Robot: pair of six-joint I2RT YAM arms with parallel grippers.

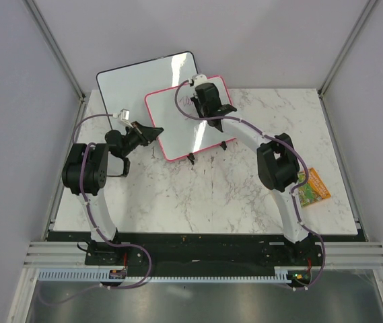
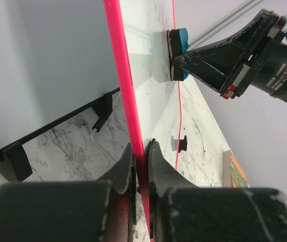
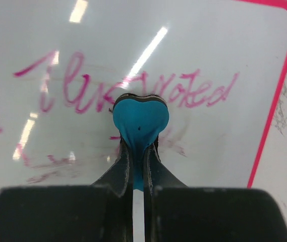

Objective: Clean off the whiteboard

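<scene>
The whiteboard (image 1: 178,128), small with a pink-red frame and black feet, stands tilted on the marble table. My left gripper (image 1: 157,132) is shut on its left frame edge (image 2: 120,75), the pink rim pinched between both jaws (image 2: 140,147). A blue eraser (image 3: 140,116) sits in my right gripper (image 3: 139,143), which is shut on it. The eraser is pressed against the board face in the middle of the purple handwriting (image 3: 198,93). Faint smears lie below the writing. From the left wrist the eraser (image 2: 179,43) shows flat against the board. Seen from above, the right gripper (image 1: 204,101) covers the board's upper part.
A larger black-framed whiteboard (image 1: 144,77) leans behind the small one, its lower edge and feet (image 2: 57,126) close to my left gripper. A colourful orange packet (image 1: 312,188) lies on the table at the right. Metal frame posts and grey walls enclose the table (image 1: 198,195).
</scene>
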